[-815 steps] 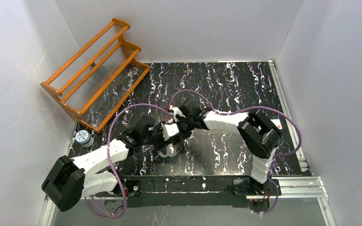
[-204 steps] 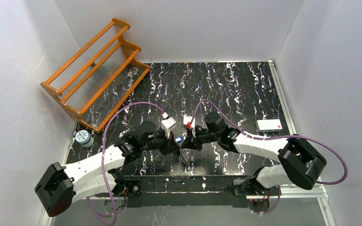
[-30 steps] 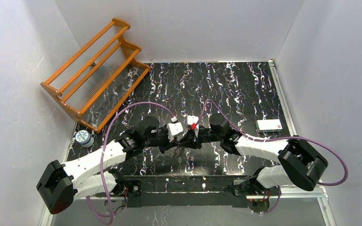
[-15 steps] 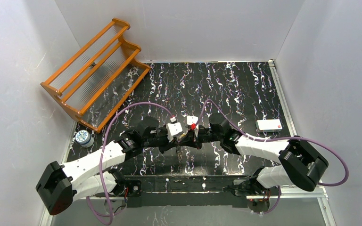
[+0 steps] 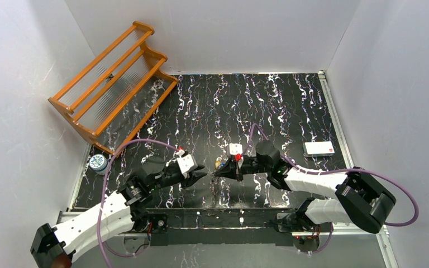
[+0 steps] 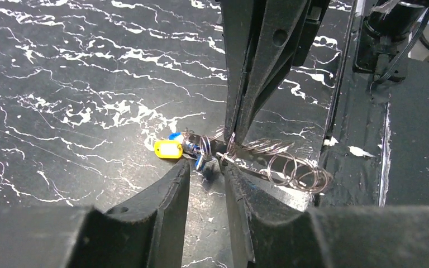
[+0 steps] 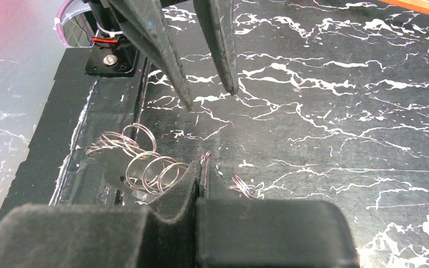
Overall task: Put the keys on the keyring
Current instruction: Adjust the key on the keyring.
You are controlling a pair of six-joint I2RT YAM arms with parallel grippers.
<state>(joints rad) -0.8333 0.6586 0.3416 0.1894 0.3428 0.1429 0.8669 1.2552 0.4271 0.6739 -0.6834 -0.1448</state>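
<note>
Starting from the overhead view, a black tabletop veined in white is seen, closed in by plain white walls on the left, far and right sides. An orange wooden rack is placed in the far left corner, a small round tin is set at the left edge, and a white card is laid to the right. Towards the near edge the left gripper and right gripper are pointed tip to tip, just apart. The keys are seen as a small coloured cluster at the right gripper's tips.

From the left wrist, the left gripper is shown with its fingers spread and nothing between them. Just beyond, the right gripper is pressed together on the thin wire of the keyring, whose silver loops are strung out over the marbled surface towards a matt black strip. The keys, one yellow-headed and one blue, are bunched at the pinched end.

From the right wrist, the right gripper is seen closed, with loops of the keyring just beside it. The left gripper is held open above the table.
</note>
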